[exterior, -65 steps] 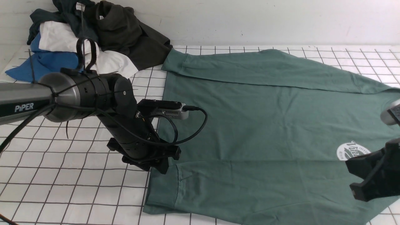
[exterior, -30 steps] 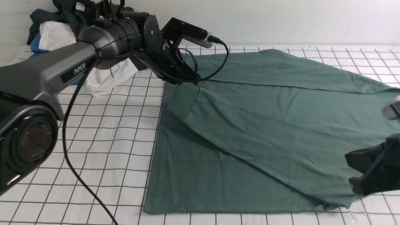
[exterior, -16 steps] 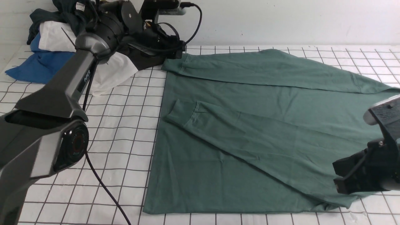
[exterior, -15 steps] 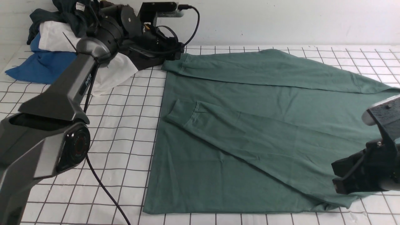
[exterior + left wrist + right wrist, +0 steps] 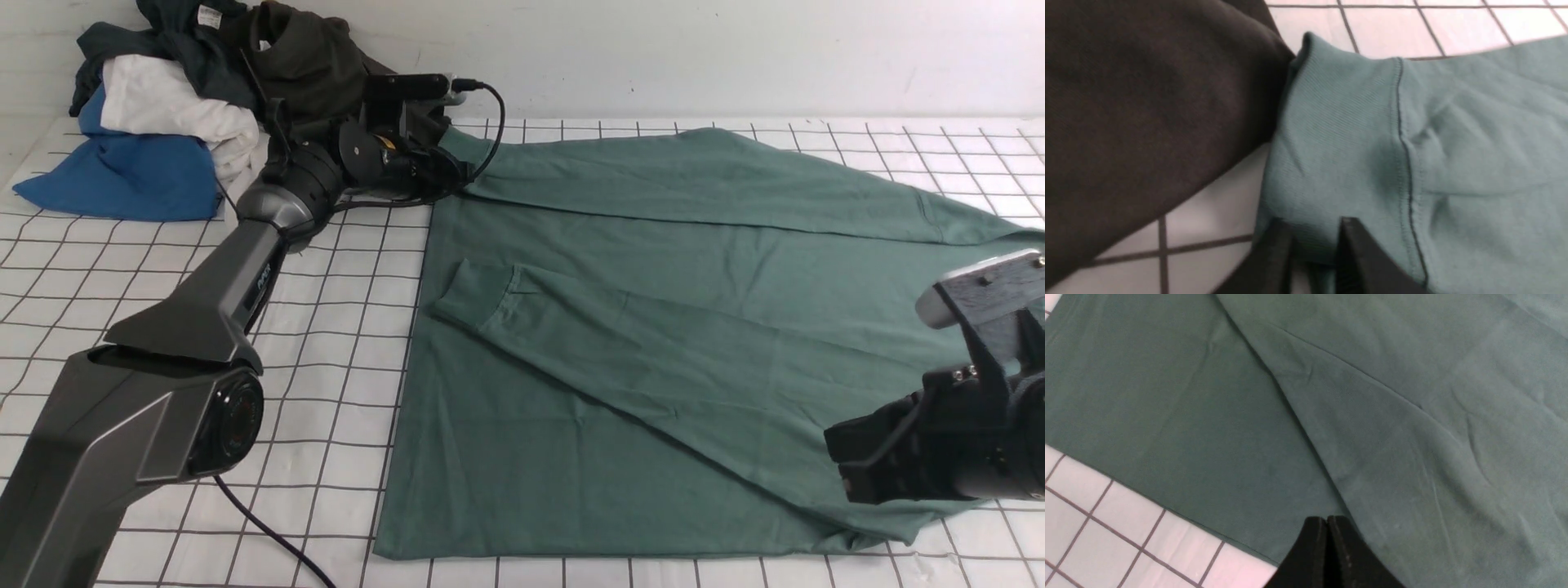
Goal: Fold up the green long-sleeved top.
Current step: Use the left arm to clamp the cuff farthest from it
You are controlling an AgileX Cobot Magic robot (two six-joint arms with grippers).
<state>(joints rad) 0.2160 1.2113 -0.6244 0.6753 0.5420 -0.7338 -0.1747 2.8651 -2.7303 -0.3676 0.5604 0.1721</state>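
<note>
Upper left of the front view: my left gripper (image 5: 1310, 245), jaws slightly parted, straddles the far cuff (image 5: 1339, 134) of the green long-sleeved top (image 5: 653, 343). Lower right: my right gripper (image 5: 1327, 523), clenched empty, hovers above the cloth.

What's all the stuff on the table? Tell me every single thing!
green long-sleeved top: one, sage green, spread flat over the table's middle and right, one sleeve folded slantwise across its body
dark olive-black garment: one, far-left pile, beside the top's far cuff
dark teal garment: one, white neck label, back of the pile
white garment: one, in the pile
blue garment: one, front of the pile
table: one, white with dark grid lines
left gripper: black, at the far sleeve's cuff, fingers slightly apart
right gripper: black, over the top's near right part, fingers together
</note>
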